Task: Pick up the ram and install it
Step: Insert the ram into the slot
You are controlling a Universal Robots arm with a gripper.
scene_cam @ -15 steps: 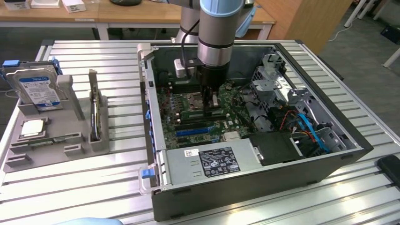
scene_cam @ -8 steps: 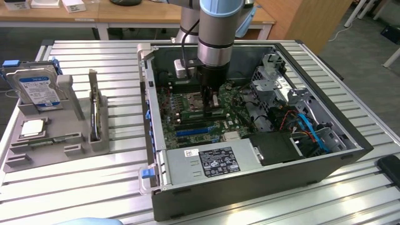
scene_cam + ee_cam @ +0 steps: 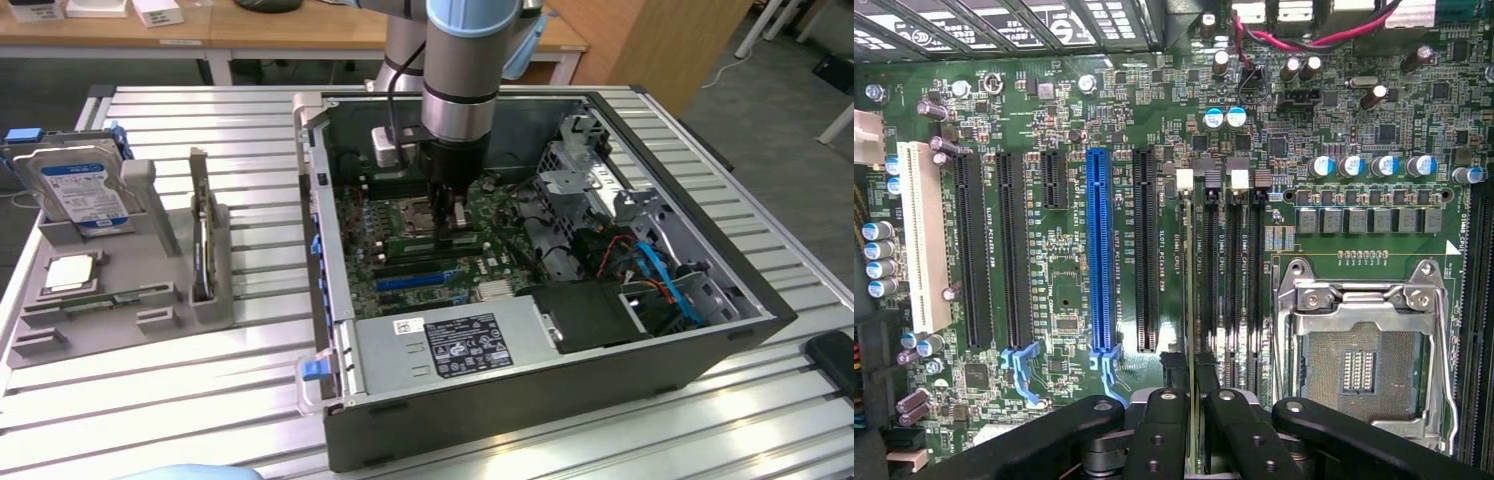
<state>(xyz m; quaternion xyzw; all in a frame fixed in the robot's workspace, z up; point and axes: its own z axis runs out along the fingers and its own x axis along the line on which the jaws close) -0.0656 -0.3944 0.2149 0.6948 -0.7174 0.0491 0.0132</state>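
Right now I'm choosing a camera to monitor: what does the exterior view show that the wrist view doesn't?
Exterior view adds the whole case, the power supply, and the tray beside it with a hard drive and a processor. Wrist view adds the white slot and the memory-slot latches. Both share the gripper, shut on the ram at the memory slots of the motherboard, and the blue slot.

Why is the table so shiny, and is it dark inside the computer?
Exterior view: light glares white off the ribbed metal table, strongest toward the picture's lower edge; the inside of the case sits in shade. Wrist view: the motherboard is evenly lit, the silver socket frame glints, and the end effector looks black.
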